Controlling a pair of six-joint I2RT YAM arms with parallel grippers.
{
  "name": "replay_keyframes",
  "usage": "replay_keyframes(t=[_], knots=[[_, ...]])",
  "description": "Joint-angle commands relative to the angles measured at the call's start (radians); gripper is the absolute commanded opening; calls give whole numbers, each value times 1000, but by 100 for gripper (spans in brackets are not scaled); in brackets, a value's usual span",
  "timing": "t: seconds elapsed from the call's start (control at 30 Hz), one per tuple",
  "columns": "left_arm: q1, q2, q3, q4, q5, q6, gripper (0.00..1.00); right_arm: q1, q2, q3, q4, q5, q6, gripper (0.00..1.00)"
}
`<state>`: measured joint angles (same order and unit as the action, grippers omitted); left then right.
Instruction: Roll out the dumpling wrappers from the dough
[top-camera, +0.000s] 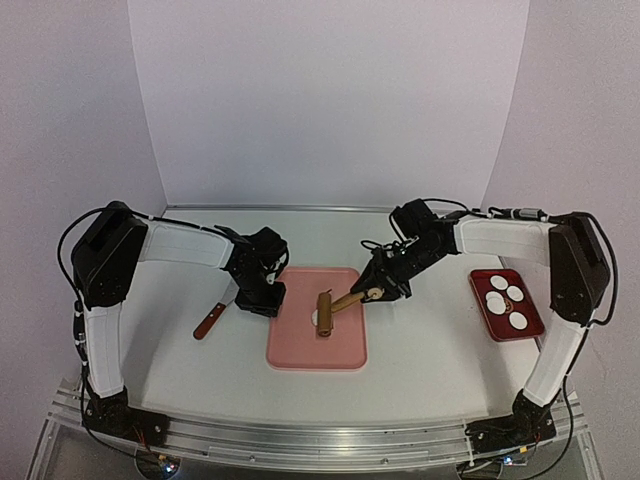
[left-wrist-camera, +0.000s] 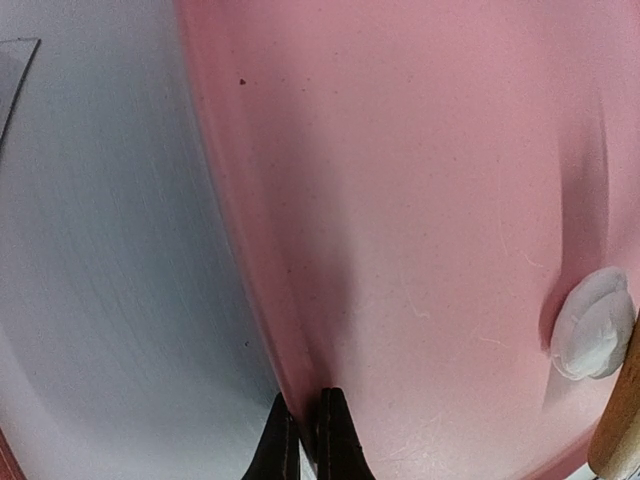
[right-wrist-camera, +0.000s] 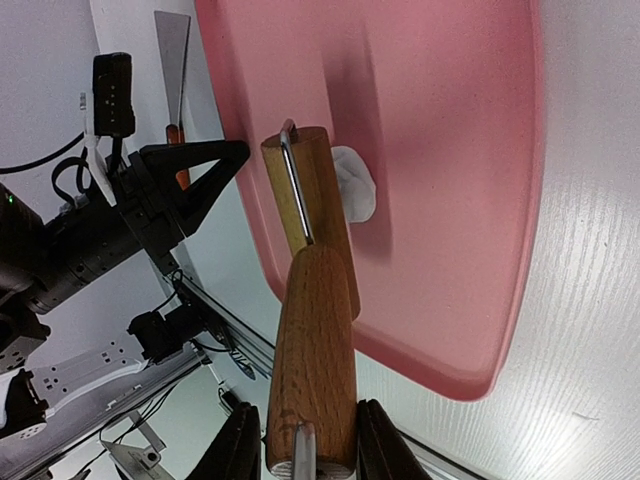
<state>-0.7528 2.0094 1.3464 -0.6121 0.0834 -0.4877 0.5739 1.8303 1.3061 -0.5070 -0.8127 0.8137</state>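
Wood fills the right pincer (right-wrist-camera: 300, 440), clamped on the handle of the rolling pin (right-wrist-camera: 312, 330), whose roller just ahead rests on the dough (right-wrist-camera: 357, 187), a small white lump on the pink mat (right-wrist-camera: 450, 150), whose edge beyond meets the shut left pincer (left-wrist-camera: 305, 445); flattening seems in hand, so next needs downward pressure and rolling strokes across it.

Between the black right jaws sits a brown, wood-grained rolling-pin handle (right-wrist-camera: 312, 350); beyond them, white dough (right-wrist-camera: 355, 185) on a pink board (right-wrist-camera: 440, 120). White wrappers (top-camera: 518, 321) lie in a red tray (top-camera: 507, 309).
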Motion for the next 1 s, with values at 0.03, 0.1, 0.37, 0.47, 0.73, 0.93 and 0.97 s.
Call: replay_keyframes(t=[0.03,0.1,0.37,0.47,0.73,0.93,0.97], knots=[[-5,5,15,-63,-23,17,0,3,40,57,34,3,3,0],[-5,6,17,-67,-28,14,0,3,34,74,33,6,0,0],[-5,5,14,-65,-34,13,0,3,30,110,27,-1,31,0],[-5,5,16,-66,-36,17,0,3,52,107,24,-3,37,0],[-5,14,25,-69,-38,33,0,3,79,98,6,17,50,0],[-5,18,21,-74,-47,34,0,3,64,87,-21,62,60,0],[-4,18,20,-76,-48,34,0,3,62,84,-29,73,64,0]])
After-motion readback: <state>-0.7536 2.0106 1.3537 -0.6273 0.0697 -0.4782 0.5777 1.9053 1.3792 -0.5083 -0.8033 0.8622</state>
